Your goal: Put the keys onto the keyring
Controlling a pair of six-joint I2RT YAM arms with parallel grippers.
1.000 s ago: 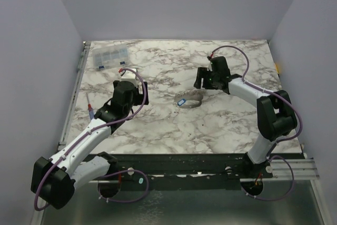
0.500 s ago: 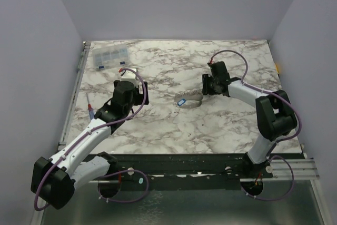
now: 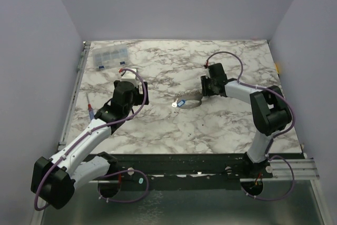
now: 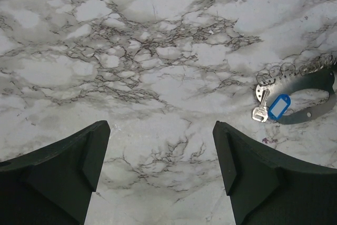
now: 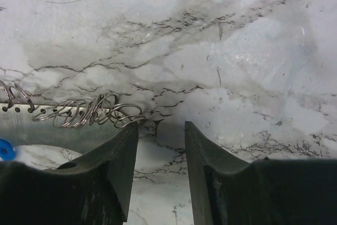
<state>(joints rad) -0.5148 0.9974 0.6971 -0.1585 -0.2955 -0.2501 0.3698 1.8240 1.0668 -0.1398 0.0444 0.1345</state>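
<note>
The keyring (image 3: 194, 100) is a pale grey loop lying flat at mid-table, its band (image 4: 310, 84) carrying several small wire rings (image 5: 89, 110). A silver key (image 4: 259, 110) with a blue tag (image 4: 279, 107) lies at the loop's left end (image 3: 174, 105). My right gripper (image 3: 203, 91) is low at the loop's right end. Its jaws (image 5: 160, 130) stand narrowly open over bare marble, the left fingertip (image 5: 129, 133) right beside the wire rings. My left gripper (image 4: 160, 133) hovers wide open, left of the loop (image 3: 140, 94), with nothing between its fingers.
A clear compartment box (image 3: 109, 55) sits at the back left with small blue latches on its front edge. A thin red-and-blue stick (image 3: 90, 110) lies near the table's left edge (image 3: 78, 85). Grey walls close in on three sides.
My right gripper has dropped toward the keyring's right end and its jaws have narrowed. The key at the loop's left end has shifted slightly left. The left arm has not moved.
</note>
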